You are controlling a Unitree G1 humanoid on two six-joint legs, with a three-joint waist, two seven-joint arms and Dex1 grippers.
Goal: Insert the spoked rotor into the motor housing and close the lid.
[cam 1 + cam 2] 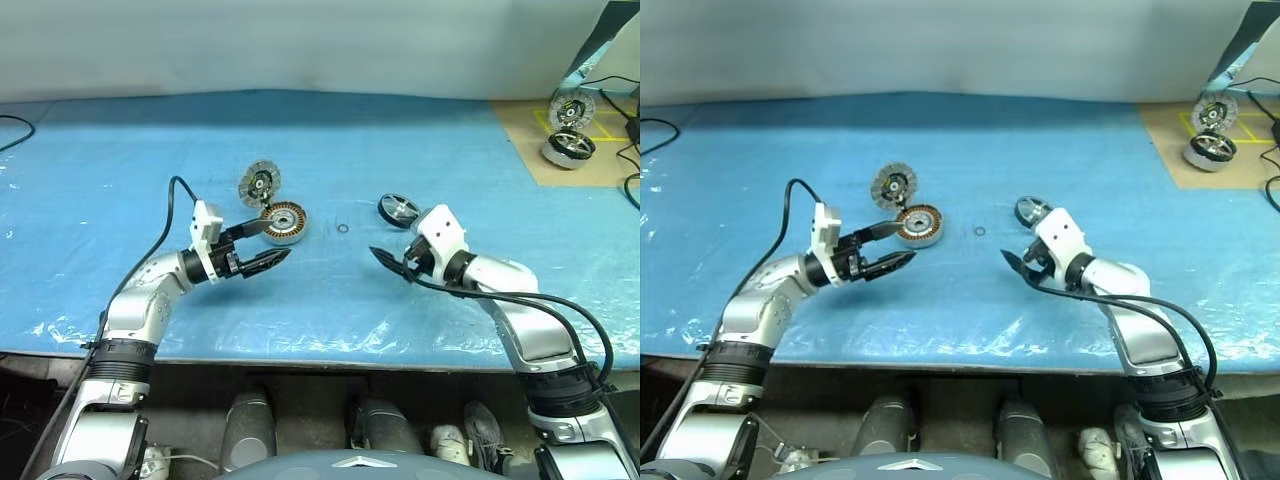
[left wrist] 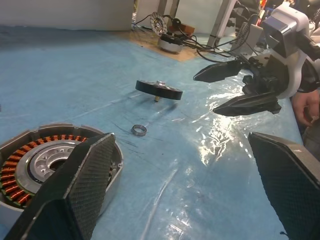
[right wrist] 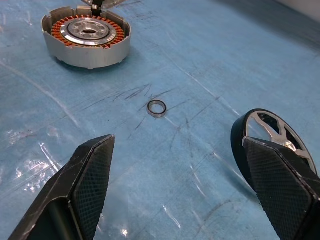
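The motor housing [image 1: 283, 222], a shallow silver cup with copper windings, sits on the blue table left of centre. The lid [image 1: 260, 183] leans against its far side, segmented face showing. The spoked rotor [image 1: 399, 210], black-rimmed, lies to the right of the housing, propped a little off the table. My left gripper [image 1: 275, 240] is open just in front of the housing, one finger over its near rim. My right gripper [image 1: 385, 262] is open and empty, close in front of the rotor. In the right wrist view the rotor [image 3: 272, 135] lies past one fingertip [image 3: 270, 170].
A small metal ring [image 1: 343, 229] lies on the table between housing and rotor. On a brown board at the back right stand a chrome motor [image 1: 567, 148] and another segmented disc [image 1: 572, 108] among cables. A person's hand [image 2: 305, 107] is behind my right gripper.
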